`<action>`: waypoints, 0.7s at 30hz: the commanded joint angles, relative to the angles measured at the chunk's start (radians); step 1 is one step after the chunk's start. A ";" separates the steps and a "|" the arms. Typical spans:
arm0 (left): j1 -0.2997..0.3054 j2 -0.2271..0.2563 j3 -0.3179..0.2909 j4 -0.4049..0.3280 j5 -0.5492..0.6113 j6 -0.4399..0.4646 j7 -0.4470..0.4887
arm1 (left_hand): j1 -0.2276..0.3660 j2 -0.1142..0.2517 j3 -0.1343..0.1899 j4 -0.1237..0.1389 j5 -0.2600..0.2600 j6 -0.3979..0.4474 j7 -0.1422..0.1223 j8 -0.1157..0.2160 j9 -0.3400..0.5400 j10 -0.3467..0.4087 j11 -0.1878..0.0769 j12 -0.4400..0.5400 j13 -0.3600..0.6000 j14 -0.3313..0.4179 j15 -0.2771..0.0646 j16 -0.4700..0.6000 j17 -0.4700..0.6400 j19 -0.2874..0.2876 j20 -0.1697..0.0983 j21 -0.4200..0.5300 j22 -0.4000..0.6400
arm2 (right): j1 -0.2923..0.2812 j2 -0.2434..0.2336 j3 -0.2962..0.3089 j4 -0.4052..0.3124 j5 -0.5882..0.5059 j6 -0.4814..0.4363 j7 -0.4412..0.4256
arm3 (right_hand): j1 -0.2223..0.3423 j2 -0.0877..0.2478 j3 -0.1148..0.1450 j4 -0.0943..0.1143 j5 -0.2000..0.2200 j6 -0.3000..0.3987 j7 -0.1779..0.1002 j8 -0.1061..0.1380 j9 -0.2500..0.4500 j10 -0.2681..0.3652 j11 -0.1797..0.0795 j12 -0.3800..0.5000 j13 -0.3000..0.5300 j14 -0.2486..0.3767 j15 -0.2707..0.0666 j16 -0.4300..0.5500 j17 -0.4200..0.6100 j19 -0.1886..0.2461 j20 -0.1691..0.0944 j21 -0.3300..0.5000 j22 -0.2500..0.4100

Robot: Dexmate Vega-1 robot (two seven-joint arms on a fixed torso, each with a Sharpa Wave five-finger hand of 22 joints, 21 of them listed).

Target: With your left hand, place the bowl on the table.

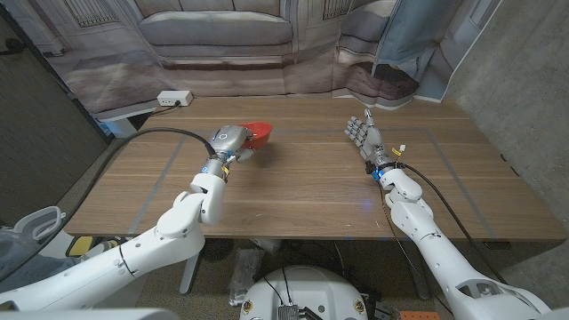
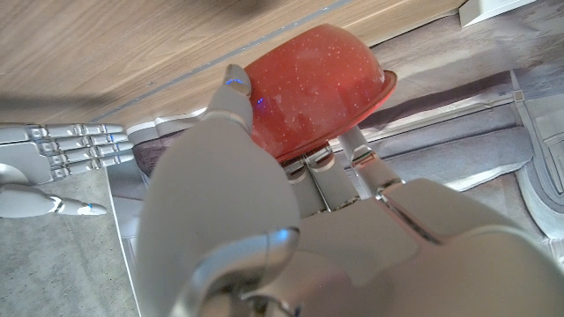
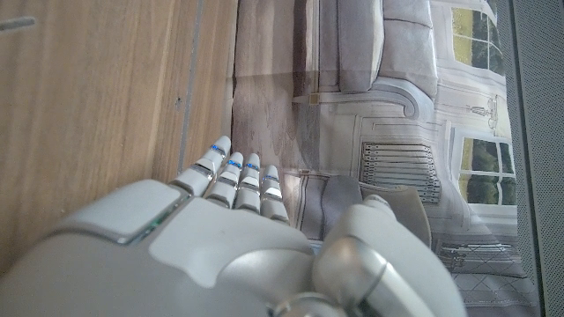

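The left hand (image 1: 229, 140) is gripping the red bowl (image 1: 257, 134), thumb over its outside and fingers (image 2: 319, 164) under the rim. The right hand (image 1: 360, 133) is holding nothing, fingers straight.

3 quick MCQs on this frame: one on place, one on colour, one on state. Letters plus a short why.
1. Where is the bowl?
A. in the left robot hand
B. beside the right robot hand
C. on the white power strip

2. What colour is the bowl?
A. blue
B. red
C. white

3. What state is the right robot hand in?
A. gripping the bowl
B. open, holding nothing
C. pinching a cable

Key: 1 A, the left robot hand grips the bowl over the table. 2 B, it shows red in the head and left wrist views. 3 B, the right robot hand has its fingers extended with nothing in them.
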 commanded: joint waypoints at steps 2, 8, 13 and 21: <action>0.006 -0.022 0.009 0.000 0.035 -0.026 -0.036 | 0.041 0.046 0.033 0.027 0.005 0.053 0.045 0.019 0.029 0.017 -0.013 -0.004 0.005 0.014 -0.045 -0.006 0.006 -0.001 -0.091 0.013 -0.001 | 0.006 0.005 0.007 0.019 0.014 0.013 0.013 | 0.004 0.010 -0.009 0.002 -0.002 0.003 0.002 -0.001 0.003 0.009 0.001 -0.003 0.003 0.009 0.003 -0.003 0.004 0.011 -0.034 -0.005 0.004; 0.014 -0.034 0.001 0.007 0.028 -0.045 -0.033 | 0.040 0.045 0.035 0.027 0.005 0.052 0.047 0.020 0.028 0.017 -0.011 -0.006 0.008 0.015 -0.045 -0.009 0.009 -0.004 -0.090 0.018 -0.005 | 0.010 0.007 0.008 0.025 0.012 0.019 0.020 | 0.004 0.010 -0.009 0.002 -0.002 0.003 0.003 -0.001 0.003 0.009 0.000 -0.003 0.003 0.012 0.002 -0.002 0.004 0.013 -0.035 -0.006 0.004; 0.024 -0.046 0.000 0.020 0.023 -0.065 -0.015 | 0.040 0.044 0.037 0.026 0.005 0.054 0.047 0.019 0.025 0.018 -0.010 -0.008 0.009 0.015 -0.045 -0.012 0.012 -0.005 -0.091 0.024 -0.009 | 0.007 0.005 0.010 0.016 0.011 0.016 0.016 | 0.005 0.011 -0.010 0.002 -0.002 0.004 0.003 -0.001 0.003 0.010 0.000 -0.003 0.003 0.013 0.003 -0.002 0.004 0.014 -0.035 -0.007 0.005; 0.033 -0.052 -0.001 0.026 0.021 -0.074 -0.017 | 0.039 0.044 0.039 0.027 0.005 0.053 0.049 0.018 0.023 0.020 -0.011 -0.012 0.010 0.017 -0.044 -0.015 0.016 -0.009 -0.090 0.032 -0.014 | 0.001 0.000 0.008 -0.002 0.010 0.010 0.009 | 0.005 0.011 -0.011 0.001 -0.002 0.004 0.003 -0.001 0.003 0.011 0.000 -0.003 0.003 0.014 0.004 -0.002 0.004 0.016 -0.034 -0.008 0.005</action>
